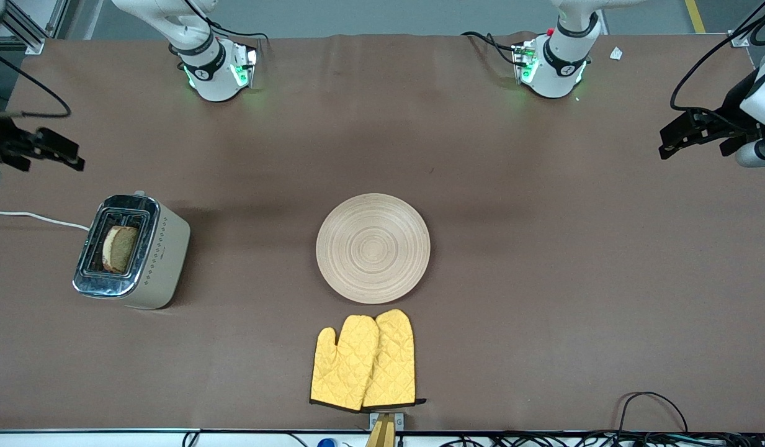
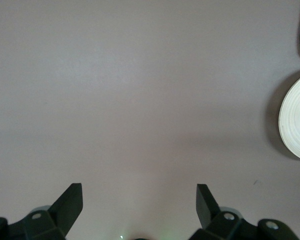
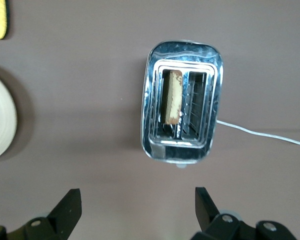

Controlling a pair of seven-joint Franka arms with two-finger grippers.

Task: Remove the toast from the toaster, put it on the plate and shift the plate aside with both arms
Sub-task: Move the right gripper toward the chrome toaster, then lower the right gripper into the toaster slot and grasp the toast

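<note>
the toast [image 1: 119,249] stands in the toaster [image 1: 133,251], under the spread right end effector [image 3: 137,207]; the left end effector [image 2: 139,202], also spread, hovers over bare desk [image 1: 543,279], well apart from the plate [image 1: 373,248].

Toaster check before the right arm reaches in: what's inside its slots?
The toast stands upright in one slot of the toaster; the other slot looks empty. The slice's lower part is hidden inside.

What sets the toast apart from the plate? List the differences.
The toast stands on edge in a toaster slot; the plate lies flat on the table. The toast is much smaller, squarish and brown; the plate is round and pale, with ring grooves. Neither is held.
</note>
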